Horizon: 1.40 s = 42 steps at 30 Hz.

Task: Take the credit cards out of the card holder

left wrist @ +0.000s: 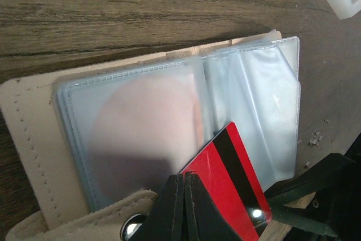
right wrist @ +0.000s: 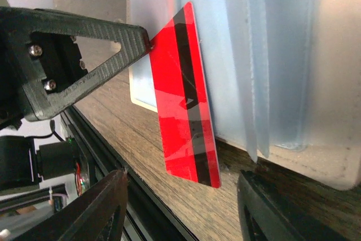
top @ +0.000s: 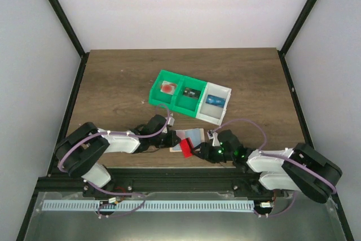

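The card holder (top: pixel 193 135) lies open on the table near the front edge, its clear sleeves (left wrist: pixel 135 117) up over a tan edge, and it fills the upper right of the right wrist view (right wrist: pixel 271 55). A red card with a black stripe (left wrist: pixel 225 162) (right wrist: pixel 183 83) (top: pixel 185 148) rests tilted across its near edge, the lower end overhanging the wood. My left gripper (left wrist: pixel 185 178) (top: pixel 174 141) is shut, its tips at the card's left edge. My right gripper (right wrist: pixel 181 176) (top: pixel 198 149) is open, one finger on each side of the card's lower end, touching nothing.
Behind the holder stands a row of bins: two green bins (top: pixel 172 90) (top: pixel 190 95) and a white bin (top: pixel 216 103), each with a card inside. The black frame rail (right wrist: pixel 113 156) runs close along the table's front edge below the card.
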Tool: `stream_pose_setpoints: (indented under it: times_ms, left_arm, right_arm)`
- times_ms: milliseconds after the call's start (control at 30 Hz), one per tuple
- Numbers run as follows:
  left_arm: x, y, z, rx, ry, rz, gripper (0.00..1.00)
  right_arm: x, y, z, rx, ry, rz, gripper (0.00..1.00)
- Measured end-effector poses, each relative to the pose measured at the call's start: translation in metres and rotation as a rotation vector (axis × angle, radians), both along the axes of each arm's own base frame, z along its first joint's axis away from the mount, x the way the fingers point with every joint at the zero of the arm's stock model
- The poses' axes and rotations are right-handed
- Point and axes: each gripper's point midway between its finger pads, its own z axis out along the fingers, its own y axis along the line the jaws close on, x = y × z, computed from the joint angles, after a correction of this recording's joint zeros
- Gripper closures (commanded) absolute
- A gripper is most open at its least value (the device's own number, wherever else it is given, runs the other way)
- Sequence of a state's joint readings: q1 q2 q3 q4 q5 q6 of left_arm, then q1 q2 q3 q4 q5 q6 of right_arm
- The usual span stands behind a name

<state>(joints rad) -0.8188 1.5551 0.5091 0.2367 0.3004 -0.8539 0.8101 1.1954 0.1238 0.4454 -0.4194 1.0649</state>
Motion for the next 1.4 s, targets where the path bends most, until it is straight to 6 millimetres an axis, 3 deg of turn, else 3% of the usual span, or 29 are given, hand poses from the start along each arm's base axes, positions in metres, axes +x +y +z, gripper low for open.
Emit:
stream_pose_setpoints:
  times_ms: [233, 433, 533, 667, 767, 833, 900, 1033, 1200, 1300, 1400]
  left_arm:
    - [0.001, 0.0, 0.0, -0.001, -0.001, 0.006, 1.0]
    - [0.001, 0.0, 0.0, -0.007, 0.0, 0.011, 1.0]
    - [0.001, 0.0, 0.0, -0.007, 0.0, 0.015, 1.0]
    - [0.003, 0.001, 0.004, -0.006, -0.012, 0.024, 0.98]
    - [0.004, 0.003, 0.012, -0.009, -0.034, 0.029, 0.83]
    - [0.006, 0.005, 0.024, -0.014, -0.071, 0.025, 0.73]
    - [0.009, 0.005, 0.044, -0.023, -0.135, 0.019, 0.71]
    - [0.012, -0.001, 0.114, -0.087, -0.413, -0.046, 0.67]
    - [-0.015, -0.006, 0.202, -0.16, -0.829, -0.184, 0.63]
    - [-0.028, -0.006, 0.228, -0.15, -1.019, -0.267, 0.62]
    - [-0.045, -0.01, 0.237, -0.115, -1.172, -0.378, 0.61]
  right_arm:
    - [0.001, 0.007, -0.004, 0.032, 0.025, -0.003, 0.59]
    - [0.0, 0.01, -0.006, 0.044, 0.039, -0.002, 0.88]
    - [0.0, 0.01, -0.005, 0.05, 0.04, -0.003, 0.99]
    - [0.001, 0.012, 0.006, 0.079, 0.008, 0.001, 1.0]
    - [0.002, 0.012, 0.016, 0.1, -0.018, 0.005, 0.99]
    - [0.001, 0.012, 0.023, 0.113, -0.033, 0.012, 0.99]
    - [-0.002, 0.012, 0.029, 0.107, -0.044, 0.034, 0.99]
    - [0.005, 0.014, 0.059, 0.117, -0.107, 0.06, 1.0]
    - [0.017, 0.006, 0.099, 0.158, -0.16, 0.066, 0.99]
    - [0.013, 0.008, 0.109, 0.181, -0.126, 0.114, 0.99]
    - [0.004, 0.014, 0.12, 0.21, -0.078, 0.182, 0.99]
